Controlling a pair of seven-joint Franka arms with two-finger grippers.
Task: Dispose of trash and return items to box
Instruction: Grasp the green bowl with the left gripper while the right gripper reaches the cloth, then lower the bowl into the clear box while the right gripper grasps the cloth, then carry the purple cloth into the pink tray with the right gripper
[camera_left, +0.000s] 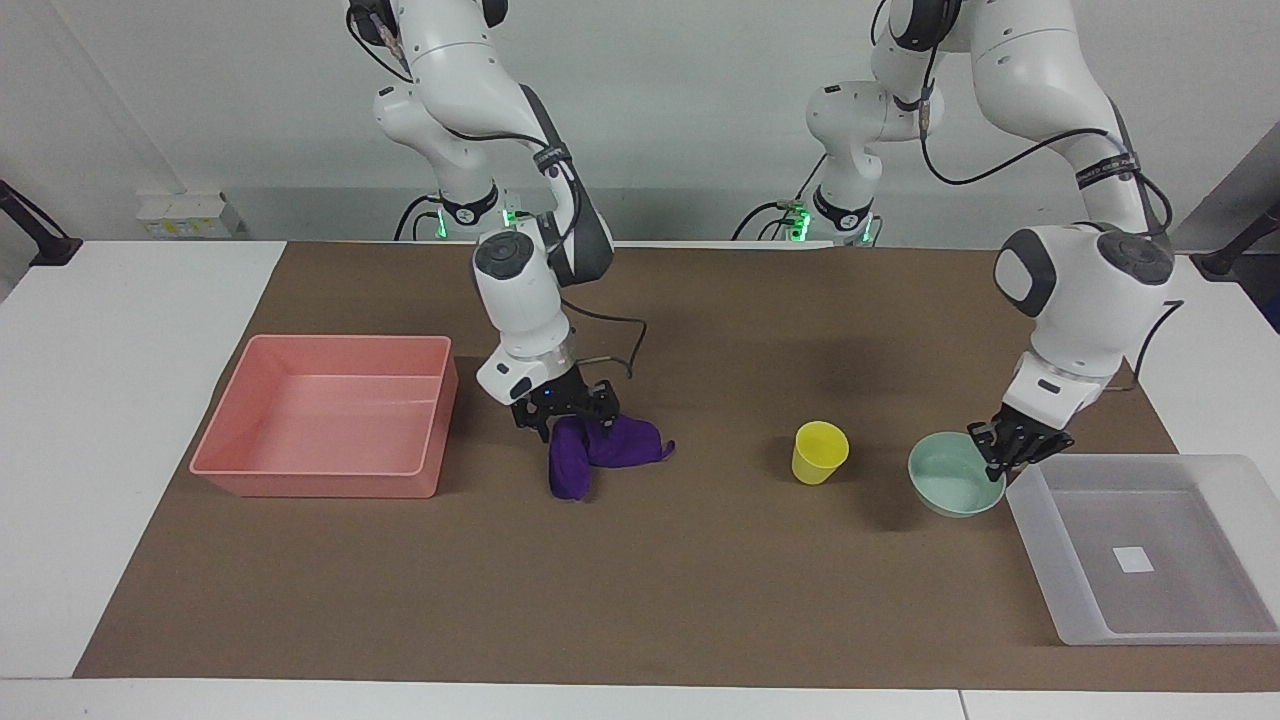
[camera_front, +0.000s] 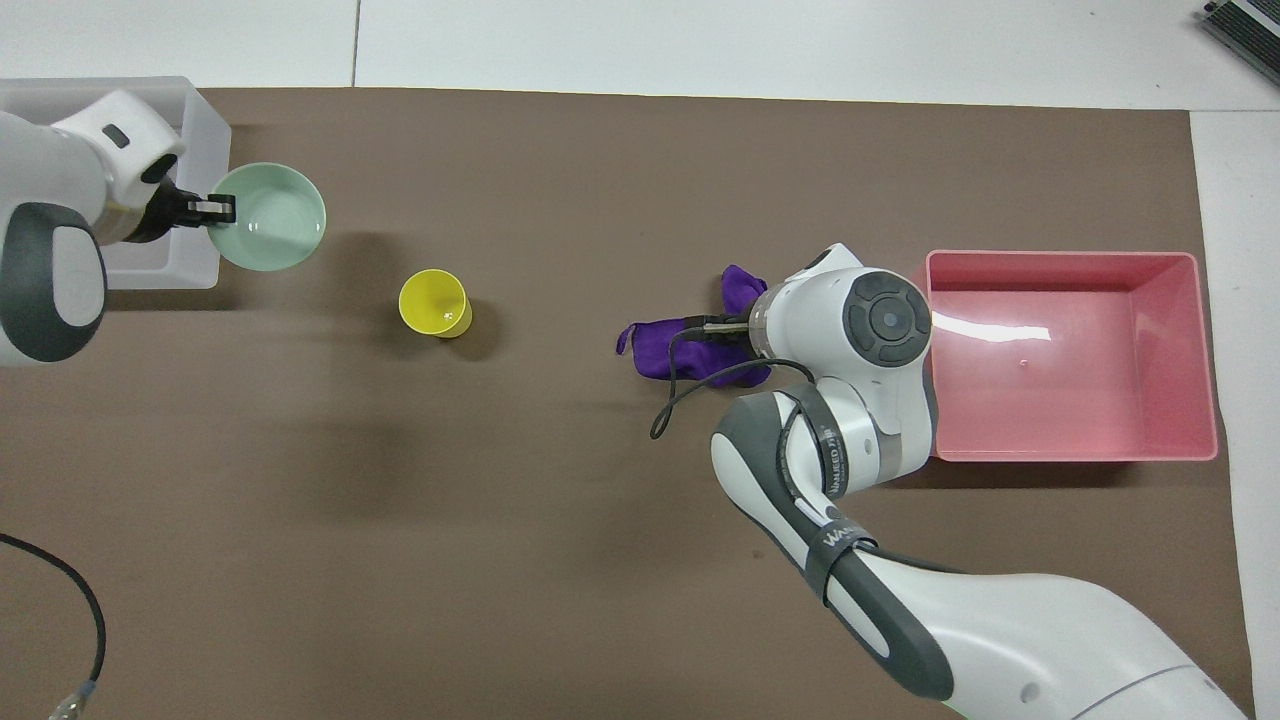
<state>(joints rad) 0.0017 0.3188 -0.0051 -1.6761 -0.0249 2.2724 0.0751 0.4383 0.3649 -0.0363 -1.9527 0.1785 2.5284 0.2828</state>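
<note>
Right, nearest the robots first: the right gripper (camera_left: 565, 418) was down on the purple rag (camera_left: 612, 448), jaws spread wide, tips at the cloth but not closed on it. The rag lay bent on the counter (camera_left: 640, 600). One leg ran along the counter toward the left arm's end, the other away from the robots, and the jaws sat at the bend. That was the corner closest to the pink tray (camera_left: 320, 482), which sat just beside the rag toward the right arm's end. So I'd call it a short carry once the cloth is pinched, and clearly the right arm's job.

On to the yellow cup (camera_left: 820, 452), upright and untouched between rag and bowl.

Farther out, the left gripper (camera_left: 1005, 455) had its jaws clamped on the rim of the mint bowl (camera_left: 948, 487), which hung tilted above its shadow. The clear box (camera_left: 1190, 590) lay just beside it, farther from the robots.

From overhead, those jaws were in plain sight; the facing view showed them too. Overhead, though, put the bowl's gripped edge over the box's wall, while the facing view had it short of the box.
</note>
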